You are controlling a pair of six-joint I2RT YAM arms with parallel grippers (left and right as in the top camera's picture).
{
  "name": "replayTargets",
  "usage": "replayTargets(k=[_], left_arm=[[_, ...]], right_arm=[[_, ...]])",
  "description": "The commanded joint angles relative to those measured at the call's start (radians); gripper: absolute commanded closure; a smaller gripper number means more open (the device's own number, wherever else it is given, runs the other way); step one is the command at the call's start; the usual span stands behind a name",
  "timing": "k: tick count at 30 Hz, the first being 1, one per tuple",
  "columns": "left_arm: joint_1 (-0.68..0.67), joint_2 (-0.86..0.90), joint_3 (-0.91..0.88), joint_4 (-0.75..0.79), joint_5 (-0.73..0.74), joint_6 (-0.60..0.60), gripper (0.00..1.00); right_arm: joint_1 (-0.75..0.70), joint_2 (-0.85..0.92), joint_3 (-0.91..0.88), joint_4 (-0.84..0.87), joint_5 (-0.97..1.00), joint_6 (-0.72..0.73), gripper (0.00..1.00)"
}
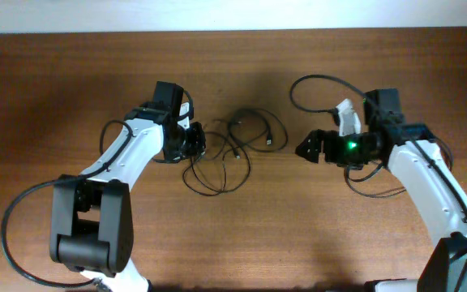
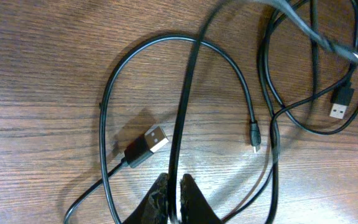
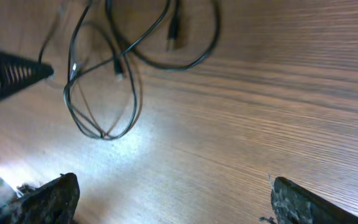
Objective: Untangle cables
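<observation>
Over the bench point(image 1: 55, 73), seen from above, the thin black cables point(image 1: 232, 150) lay in a loose tangle near the middle, between the two arms. Smooth brown wood lay bare all around them, out to the far edge. The left hand point(image 1: 196, 143) touched the tangle's left side. The right hand point(image 1: 305, 148) was near it but apart.

At the left wrist, the left hand point(image 2: 174, 185) was pinching one of the cables, beside a flat, silver-tipped plug point(image 2: 151, 142).

At the right wrist, the right hand point(image 3: 174, 186) was spread wide over bare, streaky wood, with the looped cables point(image 3: 101, 93) ahead.
</observation>
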Motion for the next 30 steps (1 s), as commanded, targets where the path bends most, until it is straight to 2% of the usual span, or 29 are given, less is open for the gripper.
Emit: replayTargets(k=[1,2,3,5,6,7,8,9,11,13,16,20,24,27,30], left_arm=[[-0.002,0.043,0.002,-0.001,0.002,0.032,0.80],[-0.002,0.050,0.002,-0.001,0.000,0.032,0.66],[-0.002,0.057,0.003,0.001,0.001,0.039,0.57],[-0.001,0.051,0.051,-0.027,0.000,0.126,0.28],[-0.001,0.049,0.104,-0.078,-0.001,0.151,0.18],[-0.001,0.049,0.172,-0.145,-0.024,0.164,0.12],[-0.006,0.049,0.257,-0.217,-0.080,0.164,0.16],[-0.013,0.049,0.305,-0.238,-0.099,0.167,0.34],[-0.039,0.049,0.345,-0.233,-0.086,0.169,0.50],[-0.083,0.050,0.328,-0.238,-0.086,0.202,0.50],[-0.192,0.050,0.299,-0.241,-0.094,0.349,0.44],[-0.293,0.055,0.253,-0.230,-0.272,0.349,0.29],[-0.303,0.076,0.234,-0.206,-0.401,0.337,0.28],[-0.304,0.138,0.234,-0.165,-0.402,0.337,0.28],[-0.304,0.211,0.234,-0.165,-0.402,0.337,0.33]], right_arm=[[0.059,0.003,0.006,0.012,-0.014,-0.012,0.02],[0.067,0.003,0.006,0.014,-0.014,-0.002,0.02],[0.071,0.003,0.006,0.014,-0.014,0.002,0.02],[0.072,0.003,0.006,0.016,-0.014,0.002,0.02],[0.072,0.003,0.006,0.020,-0.013,0.002,0.02],[0.072,0.003,0.006,0.027,-0.013,0.002,0.02],[0.072,0.003,0.006,0.038,-0.005,0.002,0.02],[0.072,0.003,0.006,0.039,0.014,0.002,0.02],[0.072,0.003,0.006,0.037,0.105,0.002,0.02],[0.072,0.003,0.006,0.027,0.194,0.005,0.02],[0.072,0.003,0.006,0.023,0.232,0.005,0.02],[0.072,0.003,0.006,0.022,0.251,0.004,0.02],[0.072,0.003,0.006,0.023,0.301,0.005,0.02],[0.072,0.003,0.006,0.023,0.301,0.005,0.02],[0.072,0.003,0.006,0.023,0.301,0.005,0.02]])
